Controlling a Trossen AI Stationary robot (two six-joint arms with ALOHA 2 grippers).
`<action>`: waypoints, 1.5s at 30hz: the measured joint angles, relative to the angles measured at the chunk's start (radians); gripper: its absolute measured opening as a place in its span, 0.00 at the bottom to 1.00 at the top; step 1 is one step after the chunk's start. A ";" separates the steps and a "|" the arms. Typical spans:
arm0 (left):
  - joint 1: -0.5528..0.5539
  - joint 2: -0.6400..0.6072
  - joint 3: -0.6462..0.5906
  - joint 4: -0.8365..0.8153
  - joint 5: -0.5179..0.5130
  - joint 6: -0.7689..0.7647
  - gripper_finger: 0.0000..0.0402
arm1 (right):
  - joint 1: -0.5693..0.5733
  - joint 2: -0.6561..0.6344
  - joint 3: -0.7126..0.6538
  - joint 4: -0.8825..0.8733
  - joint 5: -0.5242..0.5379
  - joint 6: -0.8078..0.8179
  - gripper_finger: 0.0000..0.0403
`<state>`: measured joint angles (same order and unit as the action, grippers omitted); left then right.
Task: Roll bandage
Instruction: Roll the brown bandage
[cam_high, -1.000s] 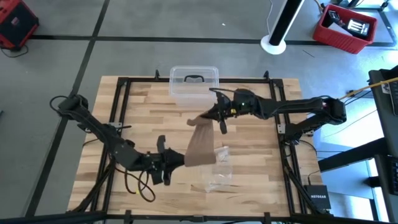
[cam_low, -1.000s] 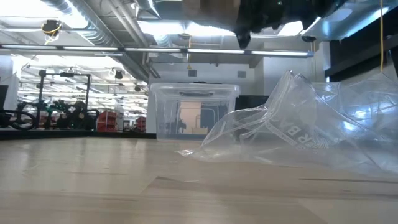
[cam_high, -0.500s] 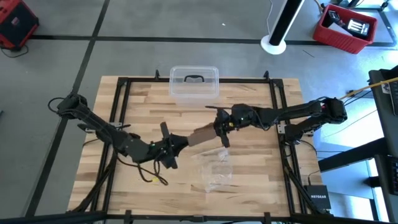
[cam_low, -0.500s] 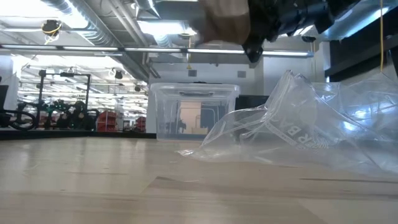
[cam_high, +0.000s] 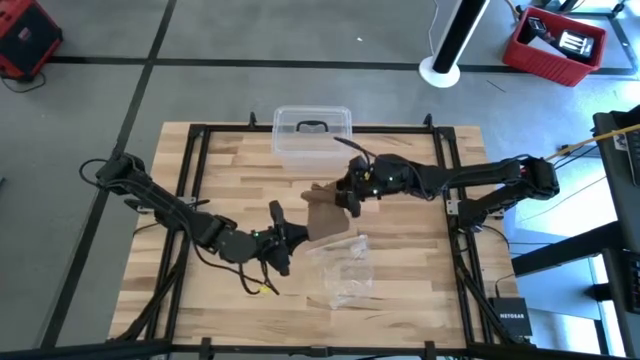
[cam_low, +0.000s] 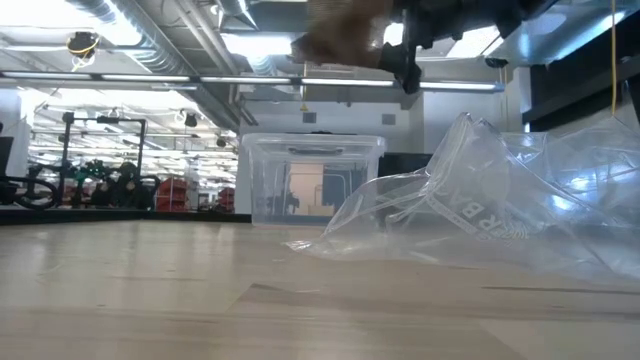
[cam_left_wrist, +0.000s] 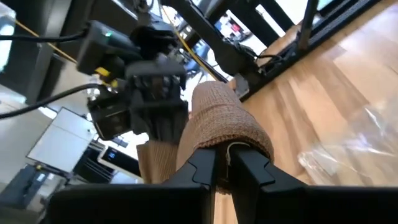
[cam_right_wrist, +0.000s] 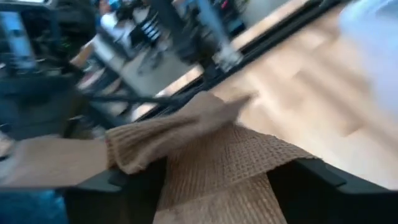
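Note:
The bandage (cam_high: 322, 215), a dull brown woven strip, hangs in the air over the table's middle between my two grippers. My left gripper (cam_high: 290, 238) is shut on its near end, where the strip curls over the fingertips (cam_left_wrist: 224, 118). My right gripper (cam_high: 348, 197) stands open at the strip's far end (cam_right_wrist: 217, 162), a finger on each side of the cloth. In the low view the bandage (cam_low: 340, 35) shows high above the tabletop beside the right gripper (cam_low: 408, 70). My left gripper pinches the bandage's near end (cam_left_wrist: 231, 148) between its two shut fingers. The strip wraps over the fingertips in a curved layer and runs on toward the right gripper. It is lifted clear of the table. My right gripper has the strip's far end (cam_right_wrist: 186, 143) lying between its spread fingers (cam_right_wrist: 106, 186). Whether the cloth rests on them I cannot tell.
A clear plastic box (cam_high: 312, 135) with a dark handle stands at the table's far edge. A crinkled clear plastic bag (cam_high: 345, 270) lies on the table just near of the grippers. Black frame rails (cam_high: 190, 170) run along the table's left and right sides.
My left gripper has gone toward the table's right and far side, closing in on my right gripper. The bandage, which hung as a long strip a second ago, now shows much shorter between the two grippers. My right gripper dipped toward the near edge and came back.

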<state>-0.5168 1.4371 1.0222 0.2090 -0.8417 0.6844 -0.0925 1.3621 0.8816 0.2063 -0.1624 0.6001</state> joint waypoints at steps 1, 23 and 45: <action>0.000 0.000 0.000 -0.020 0.000 -0.020 0.05 | -0.009 0.000 0.008 -0.026 -0.059 0.013 0.67; -0.020 0.016 0.000 -0.331 0.103 -0.517 0.05 | -0.032 0.022 0.033 -0.090 -0.176 0.249 0.68; 0.009 0.060 -0.001 -0.445 0.122 -0.654 0.05 | -0.048 0.024 0.034 -0.316 -0.449 0.304 0.68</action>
<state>-0.5077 1.4967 1.0210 -0.2361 -0.7198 0.0301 -0.1409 1.3865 0.9154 -0.1100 -0.6111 0.9043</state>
